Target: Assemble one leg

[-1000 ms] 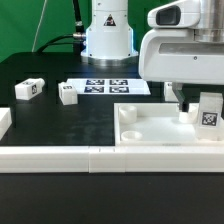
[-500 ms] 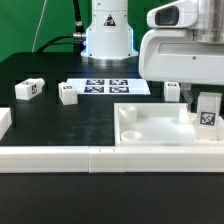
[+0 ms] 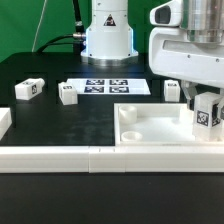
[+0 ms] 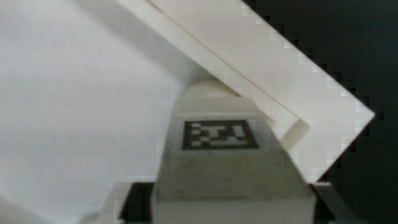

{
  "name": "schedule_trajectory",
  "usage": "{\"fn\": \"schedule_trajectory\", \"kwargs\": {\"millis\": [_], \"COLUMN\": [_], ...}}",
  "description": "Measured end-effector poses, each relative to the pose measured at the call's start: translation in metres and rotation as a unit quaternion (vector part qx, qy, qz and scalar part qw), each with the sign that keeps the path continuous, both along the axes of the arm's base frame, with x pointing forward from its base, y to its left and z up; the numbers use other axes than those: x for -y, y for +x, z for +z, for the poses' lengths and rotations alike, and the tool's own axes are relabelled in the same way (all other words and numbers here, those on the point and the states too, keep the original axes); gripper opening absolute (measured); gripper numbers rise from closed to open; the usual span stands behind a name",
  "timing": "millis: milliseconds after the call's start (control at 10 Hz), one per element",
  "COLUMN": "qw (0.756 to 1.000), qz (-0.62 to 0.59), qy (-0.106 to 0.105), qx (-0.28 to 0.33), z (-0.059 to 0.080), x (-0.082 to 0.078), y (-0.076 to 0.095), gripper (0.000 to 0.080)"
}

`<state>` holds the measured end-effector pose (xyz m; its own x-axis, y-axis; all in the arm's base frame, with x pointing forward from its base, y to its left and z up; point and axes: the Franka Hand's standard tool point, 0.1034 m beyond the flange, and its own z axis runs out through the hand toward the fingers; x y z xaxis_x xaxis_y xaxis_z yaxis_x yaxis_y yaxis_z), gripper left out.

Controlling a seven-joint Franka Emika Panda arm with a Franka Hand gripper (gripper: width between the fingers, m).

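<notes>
My gripper [image 3: 206, 108] is shut on a leg [image 3: 207, 113], a small white block whose black-and-white tag faces the camera. It holds the leg upright at the near right corner of the large white tray [image 3: 150, 128]. In the wrist view the leg [image 4: 222, 140] sits between the dark fingers [image 4: 139, 203] of my gripper [image 4: 222, 208], over the tray's white floor [image 4: 71, 110] and next to its raised rim [image 4: 249, 70]. Whether the leg's lower end touches the tray is hidden. Two loose legs [image 3: 28, 89] [image 3: 68, 95] lie on the black table at the left. Another [image 3: 172, 91] lies behind the tray.
The marker board [image 3: 108, 87] lies flat in front of the robot's base [image 3: 107, 40]. A long white rail [image 3: 60, 156] runs along the table's front edge. A white block [image 3: 4, 120] stands at the left edge.
The gripper's body has shifted a little toward the exterior view's right. The leg is now gripped, at about the same place over the tray's corner. The loose legs have not moved.
</notes>
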<state>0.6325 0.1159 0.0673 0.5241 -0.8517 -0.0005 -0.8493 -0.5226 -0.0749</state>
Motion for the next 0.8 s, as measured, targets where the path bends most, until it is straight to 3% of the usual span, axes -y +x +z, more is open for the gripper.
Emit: {"fn": "schedule_trajectory", "kwargs": {"millis": [100,200,300,400,500,800], "qw": [1.000,1.000,1.000,0.999,0.999,0.975], "qz": [-0.019,-0.022,-0.029,-0.039,-0.049,-0.220], "qy": [0.001,0.001,0.002,0.002,0.004,0.028], "qx": [-0.001,-0.001,-0.001,-0.002,-0.004,-0.014], "z": [0.0000,-0.0001,-0.0001,-0.0001,-0.0003,-0.0028], "x": [0.0001,0.0000,-0.0001,-0.0008,-0.0020,-0.0048], "y": [0.0000,0.0000,-0.0001,-0.0003,-0.0011,-0.0025], "gripper": [0.0290,0.0367,0.0502,0.0502,0.0622,0.0647]}}
